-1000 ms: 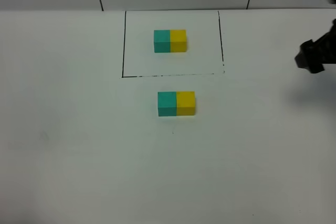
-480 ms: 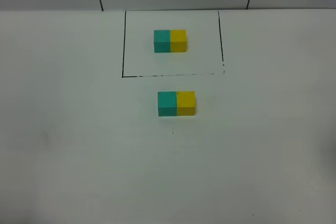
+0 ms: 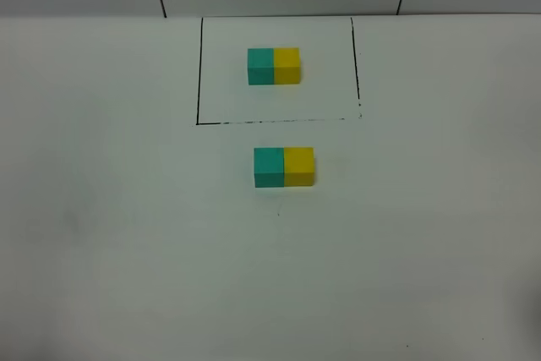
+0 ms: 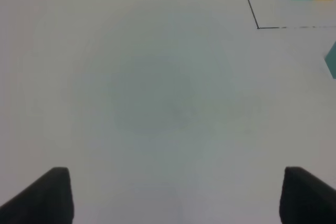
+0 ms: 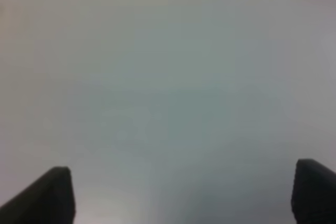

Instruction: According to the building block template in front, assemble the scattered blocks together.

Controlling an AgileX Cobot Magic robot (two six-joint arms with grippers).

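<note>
Both tools hung over bare table (image 3: 101, 251): the left gripper (image 4: 170, 195) and right gripper (image 5: 178, 192) stood wide apart, holding nothing. Farther off, the teal block (image 3: 269, 166) touched the yellow block (image 3: 299, 166); beyond lay the outlined template (image 3: 274, 66).

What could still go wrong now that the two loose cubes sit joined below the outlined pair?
1. The teal cube and yellow cube only rest against each other; a later touch could part or turn them.
2. The pair sits slightly to the right of the template, so whether it counts as aligned is uncertain.
3. The left tool is open above bare table; a low sweep toward the cubes could knock them.
</note>
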